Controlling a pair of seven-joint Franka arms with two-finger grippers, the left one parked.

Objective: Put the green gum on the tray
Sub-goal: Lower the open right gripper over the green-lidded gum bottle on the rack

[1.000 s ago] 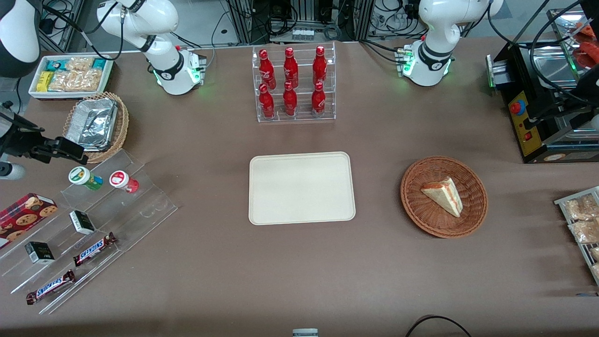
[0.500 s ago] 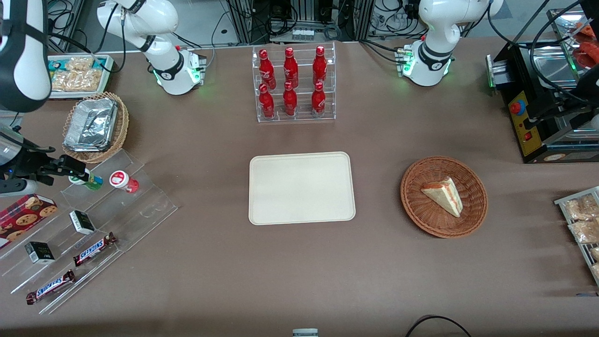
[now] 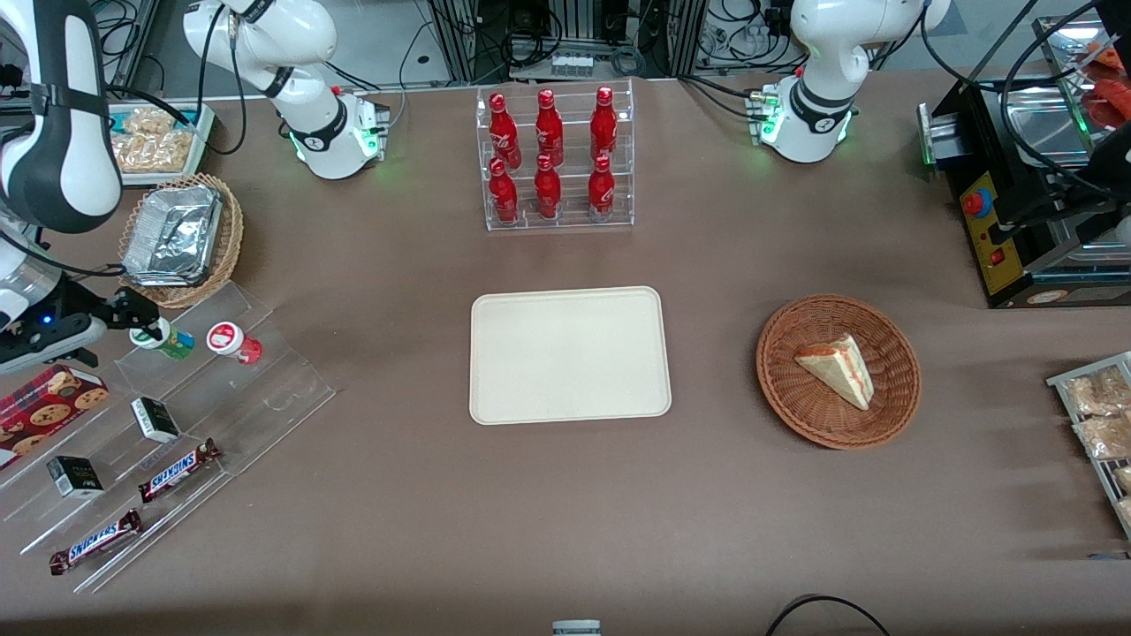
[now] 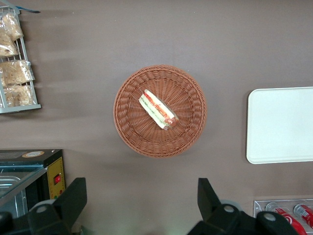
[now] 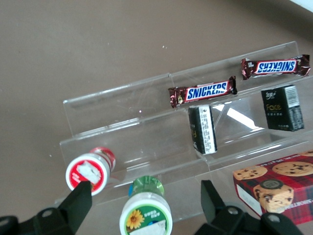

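While the gripper (image 3: 141, 325) hovered at the green gum (image 3: 162, 338) on the top step of the clear stand (image 3: 265, 389), toward the working arm's end of the table, the tray (image 3: 568, 355) lay bare and well apart at mid-table, open brown cloth on every edge. A red gum bottle (image 3: 231, 342) stood just beside the green one.

From the right wrist, the gripper (image 5: 144, 203) was wide open, fingers (image 5: 76, 201) straddling the green gum (image 5: 145, 211) without touching it; the red gum bottle (image 5: 90, 170) sat close to one finger. Two Snickers bars (image 5: 202, 92) lay on lower steps.

From the left wrist, the tray (image 4: 281, 125) had clear table between it and the wicker basket (image 4: 160, 117).
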